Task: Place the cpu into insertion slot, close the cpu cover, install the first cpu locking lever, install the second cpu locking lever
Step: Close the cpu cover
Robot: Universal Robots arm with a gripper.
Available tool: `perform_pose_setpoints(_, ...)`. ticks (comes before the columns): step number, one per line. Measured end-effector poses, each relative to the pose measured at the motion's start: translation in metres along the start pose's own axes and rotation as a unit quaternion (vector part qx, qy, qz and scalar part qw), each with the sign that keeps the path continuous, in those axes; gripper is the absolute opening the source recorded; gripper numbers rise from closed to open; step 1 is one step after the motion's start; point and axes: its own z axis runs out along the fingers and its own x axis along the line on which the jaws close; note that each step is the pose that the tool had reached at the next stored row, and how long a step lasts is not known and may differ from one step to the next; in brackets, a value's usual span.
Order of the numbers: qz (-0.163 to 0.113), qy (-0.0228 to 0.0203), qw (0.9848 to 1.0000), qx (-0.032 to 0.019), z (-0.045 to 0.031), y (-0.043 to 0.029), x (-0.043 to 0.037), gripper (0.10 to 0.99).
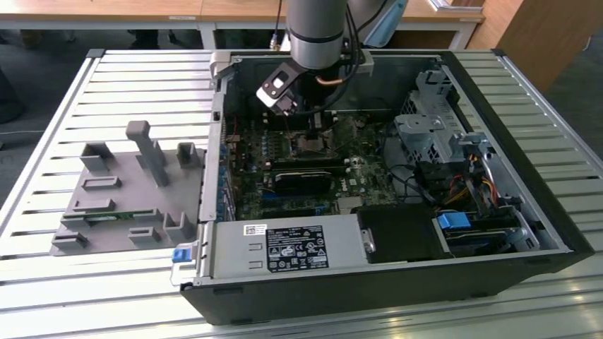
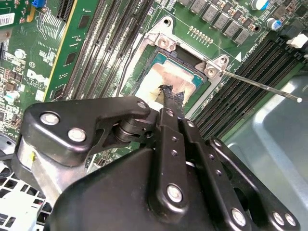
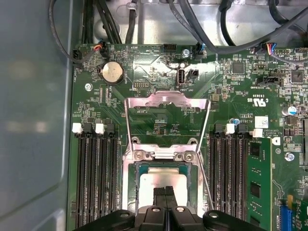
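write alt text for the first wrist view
The gripper, jaws shut together, hangs right over the silver-topped cpu on a green motherboard. A silvery metal socket frame surrounds the chip, with black memory slots on either side and a coin battery farther off.

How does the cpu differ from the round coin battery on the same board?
Shape: the cpu has straight edges; the coin battery is a disc.
Surface: the cpu's top looks smeared and blotchy; the coin battery looks clean.
Surroundings: the shut gripper is right over the cpu, while the coin battery stands free.
Both are pale metal and lie flat on the green motherboard.
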Motion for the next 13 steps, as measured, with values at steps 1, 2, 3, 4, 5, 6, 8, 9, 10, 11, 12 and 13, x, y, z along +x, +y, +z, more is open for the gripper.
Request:
perform_pose_setpoints(1, 0.000, 0.0000, 1.0000, 0.0000, -0.0004, 0.0000, 0.0000, 0.106)
perform_pose_setpoints(2, 0.000, 0.0000, 1.0000, 0.0000, -0.0007, 0.0000, 0.0000, 0.106)
perform_pose_setpoints(3, 0.000, 0.0000, 1.0000, 0.0000, -0.0009, 0.0001, 0.0000, 0.106)
perform_pose_setpoints(4, 0.000, 0.0001, 1.0000, -0.0001, -0.0010, 0.0001, 0.0000, 0.106)
perform_pose_setpoints(5, 0.000, 0.0001, 1.0000, -0.0001, -0.0010, 0.0001, 0.0000, 0.106)
perform_pose_setpoints(6, 0.000, 0.0001, 1.0000, 0.0000, -0.0011, 0.0001, 0.0000, 0.106)
perform_pose_setpoints(8, 0.000, 0.0000, 1.0000, 0.0000, -0.0013, 0.0001, 0.0000, 0.106)
perform_pose_setpoints(9, 0.000, 0.0000, 1.0000, 0.0000, -0.0014, 0.0001, 0.0000, 0.106)
perform_pose_setpoints(10, 0.000, -0.0001, 1.0000, 0.0001, -0.0016, 0.0001, 0.0000, 0.106)
perform_pose_setpoints(11, 0.000, -0.0002, 1.0000, 0.0001, -0.0018, 0.0001, 0.0000, 0.106)
perform_pose_setpoints(12, 0.000, -0.0002, 1.0000, 0.0001, -0.0021, 0.0001, 0.0000, 0.106)
perform_pose_setpoints(13, 0.000, 0.0000, 1.0000, 0.0000, -0.0021, 0.0001, 0.0000, 0.106)
